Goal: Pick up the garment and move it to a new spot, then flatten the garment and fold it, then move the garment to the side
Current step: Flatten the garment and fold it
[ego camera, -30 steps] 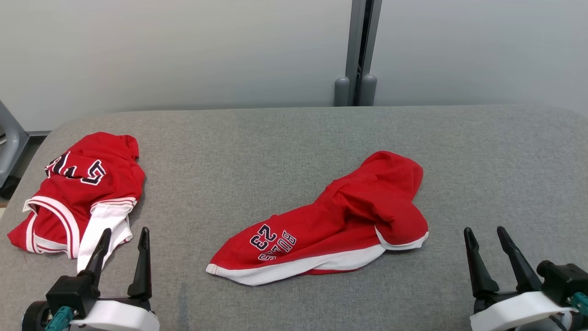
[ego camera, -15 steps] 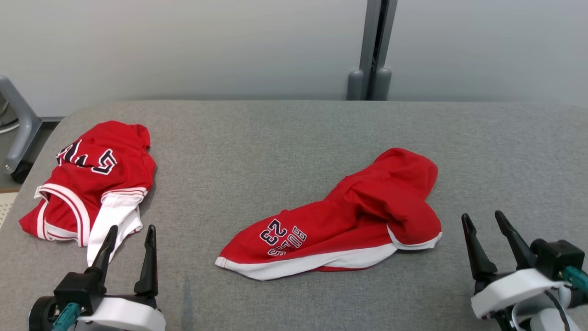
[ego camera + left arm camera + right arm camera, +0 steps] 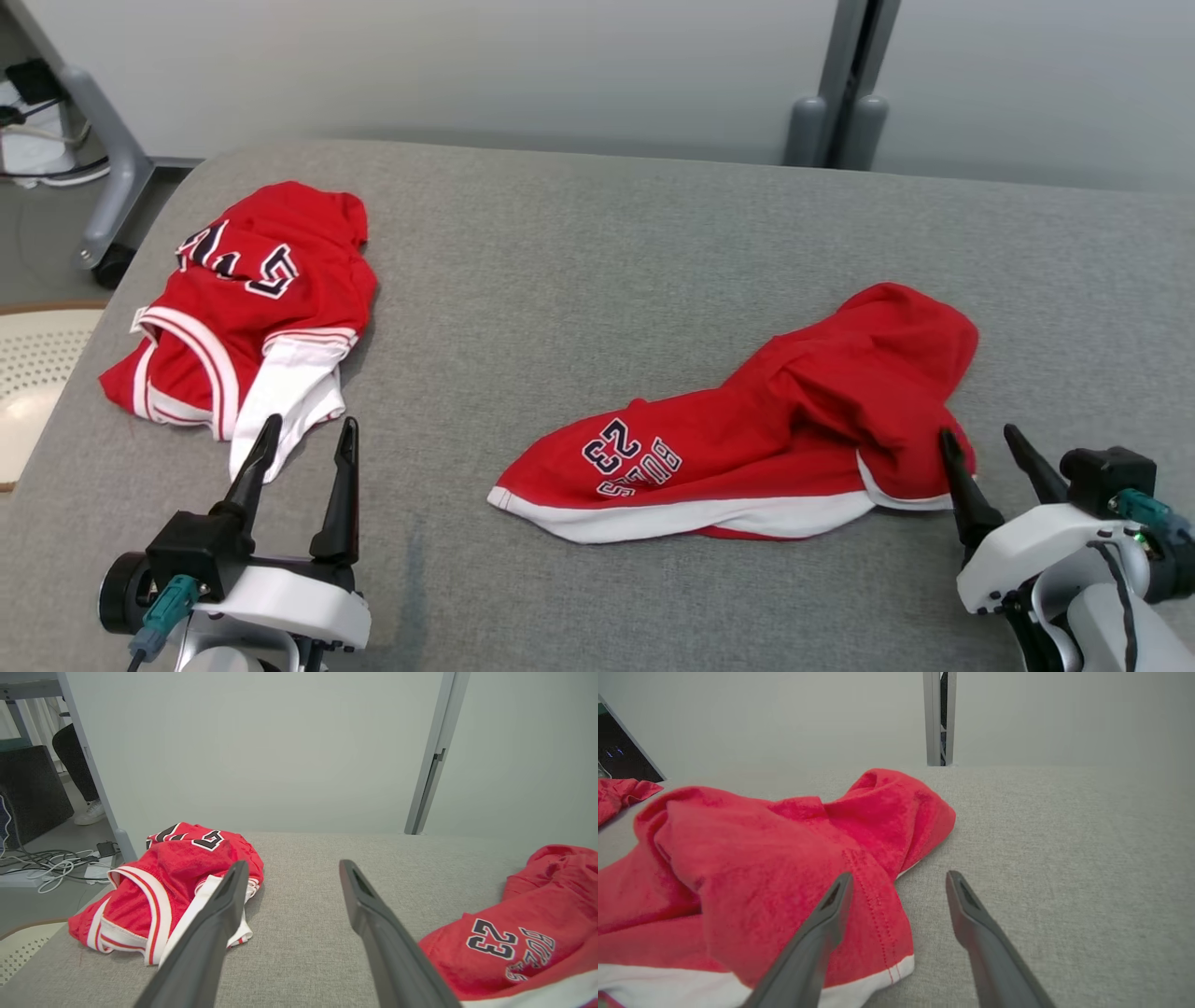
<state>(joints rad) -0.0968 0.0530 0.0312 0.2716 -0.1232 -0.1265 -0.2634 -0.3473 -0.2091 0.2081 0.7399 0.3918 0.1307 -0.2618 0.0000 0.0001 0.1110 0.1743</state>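
Garment (image 3: 794, 420) lies crumpled on the worktop (image 3: 579, 261), its hemmed end just at the inner finger of the right tool (image 3: 977, 433), which is spread wide and empty. The left tool (image 3: 311, 421), equally wide, is parked just short of a second garment (image 3: 252, 299). The raised fold ahead of the right tool should be straddled and pinched high, clear of the worktop. Since 0.5 s ago the camera has been swung and the gap between right tool and garment closed.

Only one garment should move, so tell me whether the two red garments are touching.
Apart. The head view shows bare gray table between the left garment and the garment marked 23.
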